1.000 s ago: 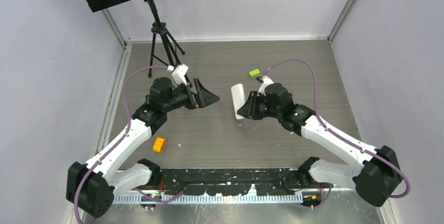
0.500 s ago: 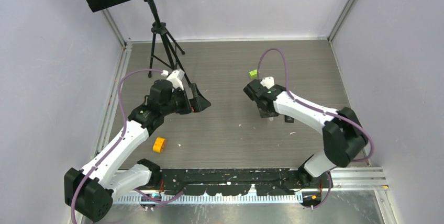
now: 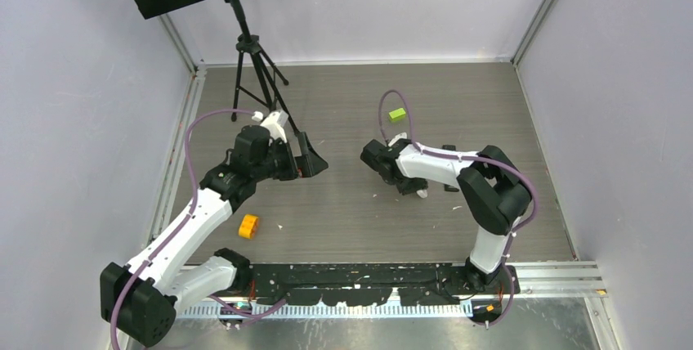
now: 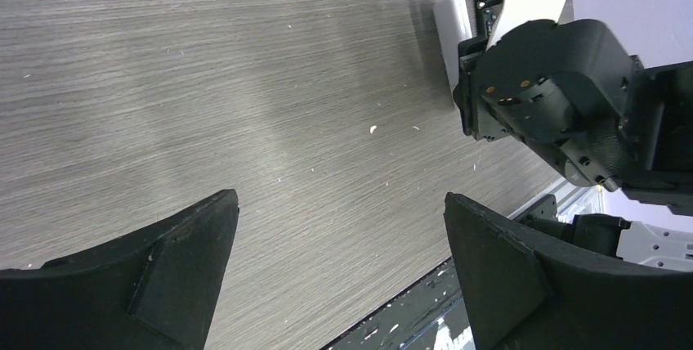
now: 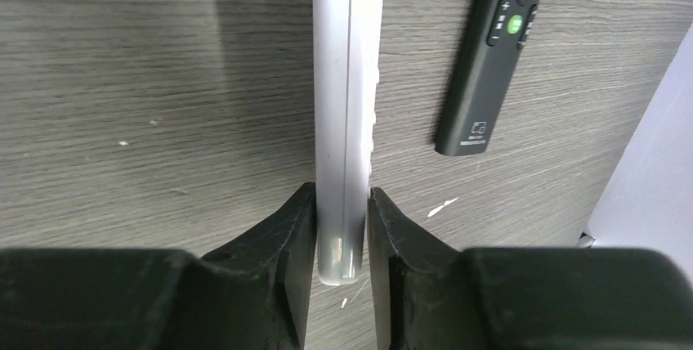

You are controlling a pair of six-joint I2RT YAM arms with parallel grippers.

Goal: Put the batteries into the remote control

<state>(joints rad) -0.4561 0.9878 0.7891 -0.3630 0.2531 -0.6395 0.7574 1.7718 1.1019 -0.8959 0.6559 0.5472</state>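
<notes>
Right wrist view carries the point: over the grey wood-grain table, the right gripper is clamped on the near end of a pale grey remote; the remote stands on its long edge, its long axis running straight away from the fingers. Its buttoned face seems to look toward a black remote lying flat just beside it, not touching; so the plain back, where I'd expect the battery door, would face the other way.

From overhead the left arm sits well apart on the far side of the gap; the left gripper has its fingers spread wide and empty, aimed across at the right wrist. The right arm is plainly the nearer one, already holding; the left would have to cross to reach that back face.

An orange block and a lime-green block lie off to the sides. The batteries I cannot pick out in any view; only pale specks show on the wood.
</notes>
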